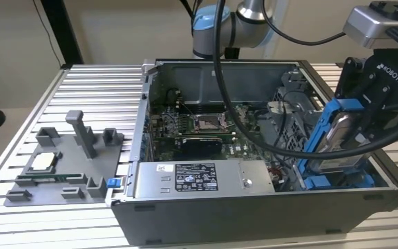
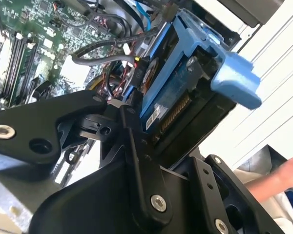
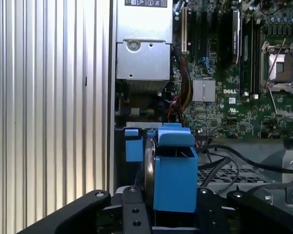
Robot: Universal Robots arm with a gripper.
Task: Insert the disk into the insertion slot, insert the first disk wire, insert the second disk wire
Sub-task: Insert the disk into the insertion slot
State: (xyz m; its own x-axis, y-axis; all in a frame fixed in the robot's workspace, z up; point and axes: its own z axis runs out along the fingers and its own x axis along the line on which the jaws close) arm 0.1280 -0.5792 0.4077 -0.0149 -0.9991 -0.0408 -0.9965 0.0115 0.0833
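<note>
My grey arm (image 1: 251, 8) has a light blue cap (image 1: 204, 21), black cables (image 1: 217, 78), and a black end effector (image 1: 358, 127) with shiny screws (image 2: 157, 203).

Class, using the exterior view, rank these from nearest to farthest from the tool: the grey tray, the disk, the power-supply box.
1. The disk: held in the tool, over the right end of the case.
2. The power-supply box: inside the case, along its near wall, mid-view.
3. The tray: outside the case, on the exterior view's far left.

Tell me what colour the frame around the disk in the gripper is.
Bright blue; the disk frame shows best in the exterior view.
</note>
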